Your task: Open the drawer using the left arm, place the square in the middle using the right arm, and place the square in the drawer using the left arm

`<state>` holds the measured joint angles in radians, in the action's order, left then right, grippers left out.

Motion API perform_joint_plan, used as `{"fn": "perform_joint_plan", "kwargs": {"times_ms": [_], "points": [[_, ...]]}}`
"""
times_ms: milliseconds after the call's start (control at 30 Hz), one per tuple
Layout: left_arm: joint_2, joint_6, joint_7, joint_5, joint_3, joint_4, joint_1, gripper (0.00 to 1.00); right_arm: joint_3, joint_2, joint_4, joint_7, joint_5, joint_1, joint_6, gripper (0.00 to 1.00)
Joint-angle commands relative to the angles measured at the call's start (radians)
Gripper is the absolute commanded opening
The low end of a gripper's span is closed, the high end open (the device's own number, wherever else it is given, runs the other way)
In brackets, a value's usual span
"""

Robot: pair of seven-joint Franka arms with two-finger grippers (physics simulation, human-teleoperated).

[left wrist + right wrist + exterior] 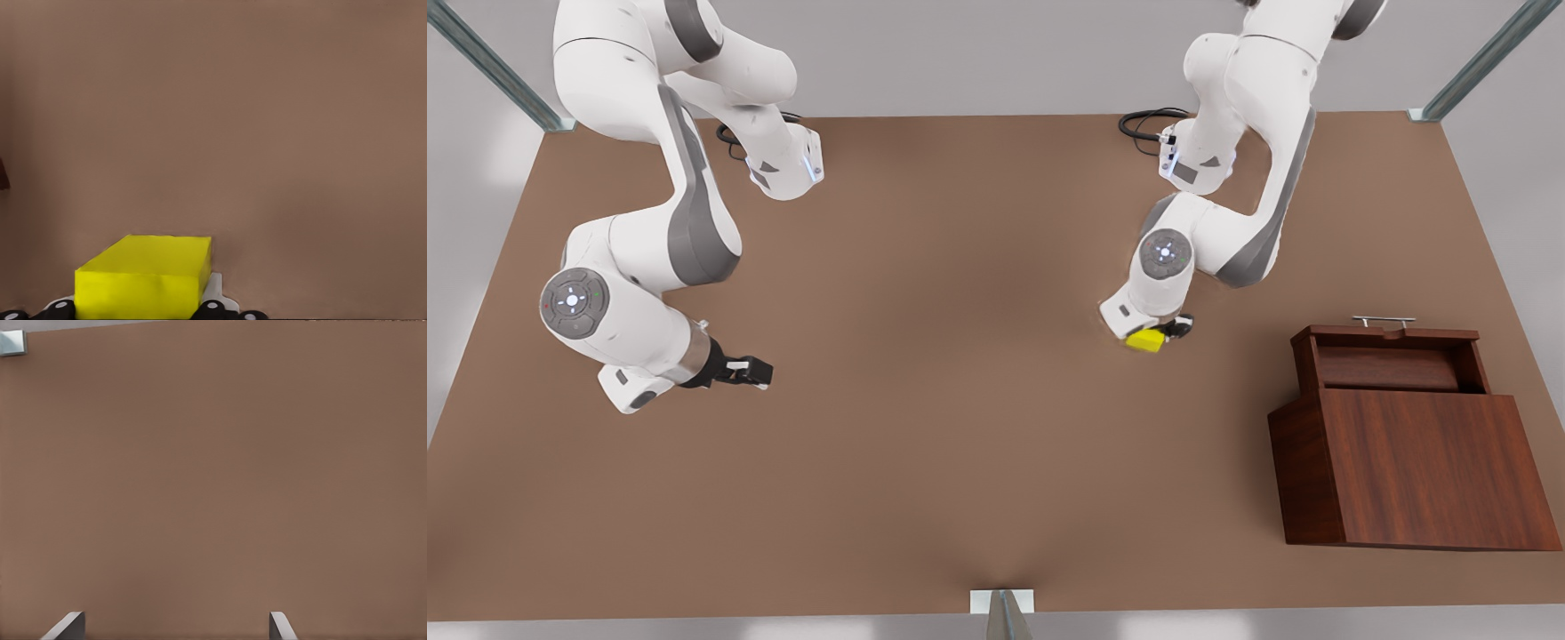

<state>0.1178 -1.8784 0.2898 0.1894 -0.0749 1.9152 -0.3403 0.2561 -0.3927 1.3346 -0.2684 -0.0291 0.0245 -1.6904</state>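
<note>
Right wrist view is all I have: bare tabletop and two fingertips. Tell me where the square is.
Observer: The square is held in the left gripper, right of centre in the front view.
Operator: Report the drawer.
Observer: The drawer stands open, with its handle toward the far edge. I see nothing inside it.
Operator: Place my gripper.
Observer: The right gripper waits open over the tabletop at the front view's left, far from the square.

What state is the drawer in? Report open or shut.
Open. In the front view the drawer juts out of the wooden box, its silver bar handle pushed away from the box and its inside exposed.
</note>
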Motion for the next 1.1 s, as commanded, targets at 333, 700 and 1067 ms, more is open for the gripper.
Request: {"fn": "perform_joint_plan", "kwargs": {"times_ms": [333,700,1067], "points": [[0.028,-0.004,-0.215,-0.126,0.172,-0.077,0.446,0.54,0.0,0.0,0.003,0.0,0.0,-0.001,-0.003,1.0],[0.21,-0.185,-0.414,-0.117,0.172,-0.163,0.621,0.57,0.0,-0.002,0.002,0.0,0.0,0.0,-0.006,1.0],[0.238,-0.186,-0.39,-0.122,0.156,-0.182,0.638,1.0,0.0,-0.002,0.003,0.0,-0.002,0.0,0.0,1.0]]}}
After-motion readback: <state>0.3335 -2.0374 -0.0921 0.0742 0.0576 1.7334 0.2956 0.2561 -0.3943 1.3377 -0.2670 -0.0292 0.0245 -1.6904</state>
